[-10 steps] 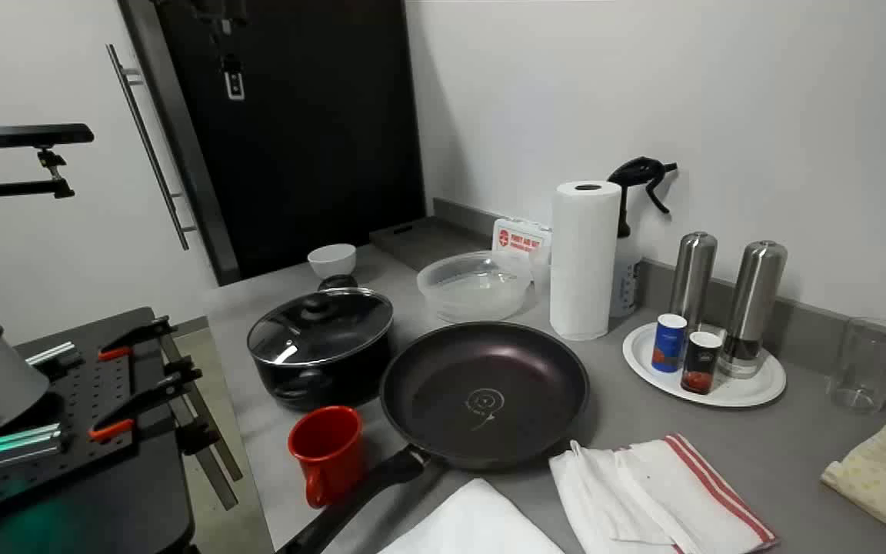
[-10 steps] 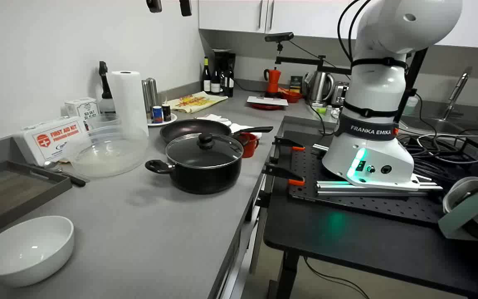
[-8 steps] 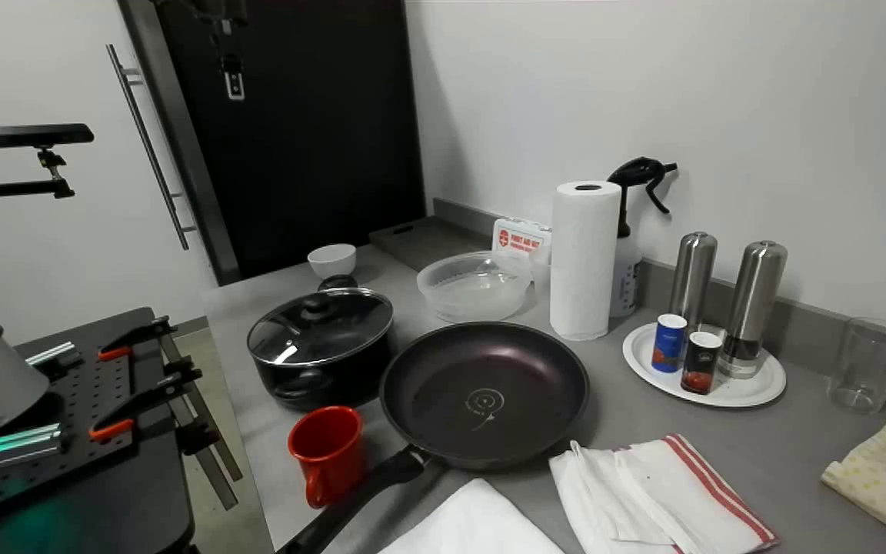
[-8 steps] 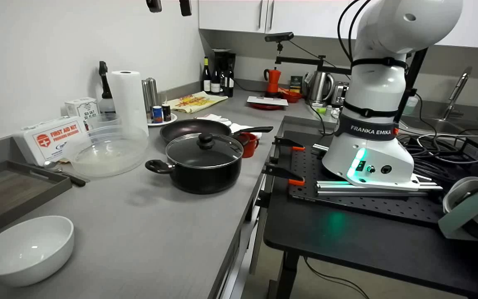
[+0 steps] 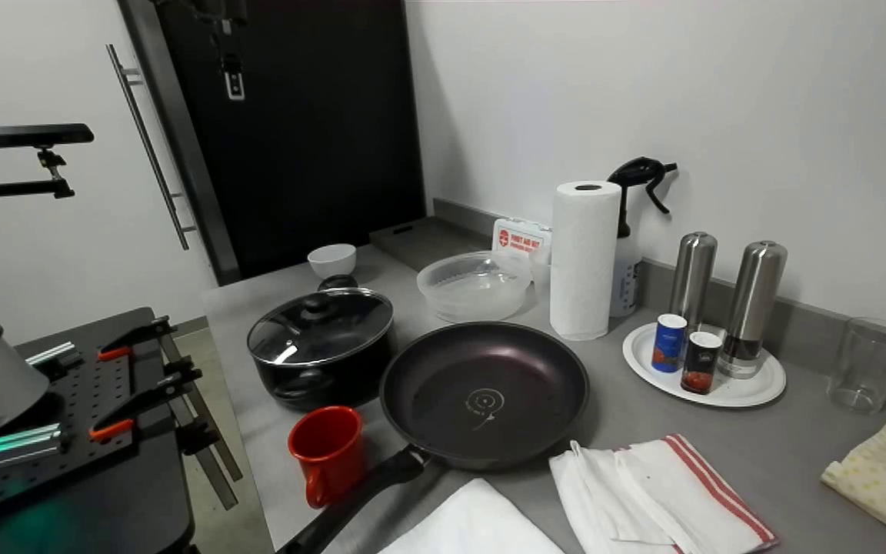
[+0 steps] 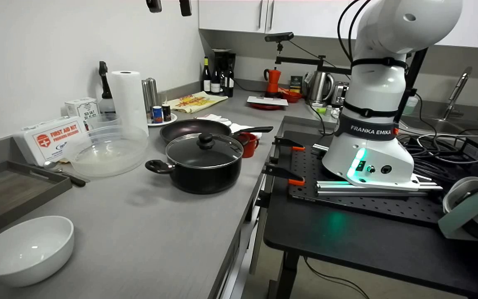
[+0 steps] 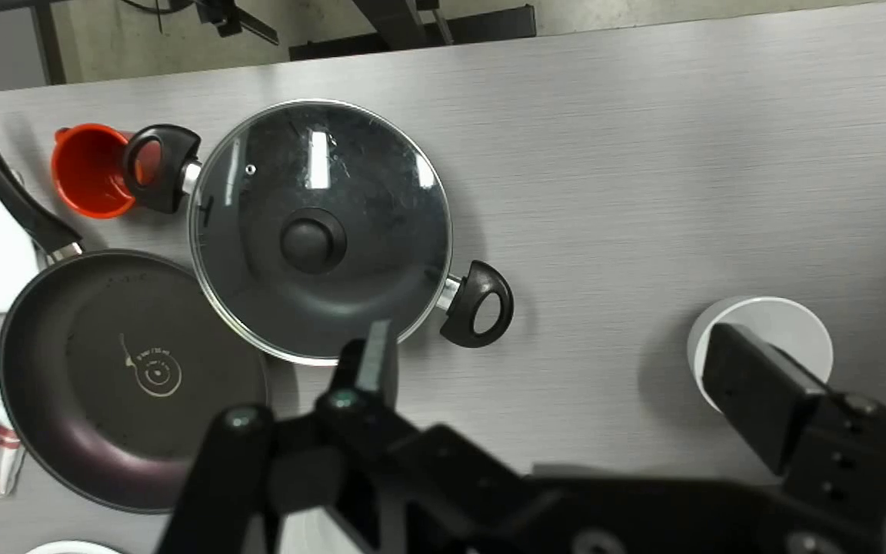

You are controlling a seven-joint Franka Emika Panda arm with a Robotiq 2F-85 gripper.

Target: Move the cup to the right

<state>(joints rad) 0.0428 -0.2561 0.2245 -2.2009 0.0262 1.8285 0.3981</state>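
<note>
In an exterior view, the cup stands at the near left of the surface, the pot just beyond it and the pan to its right. The pincer hangs high above, spread wide.

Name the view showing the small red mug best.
An exterior view: the small red mug shows mouth, side and handle. In an exterior view, the black glass-lidded pot partly hides it; the wrist view looks into it, pot handle overlapping.
</note>
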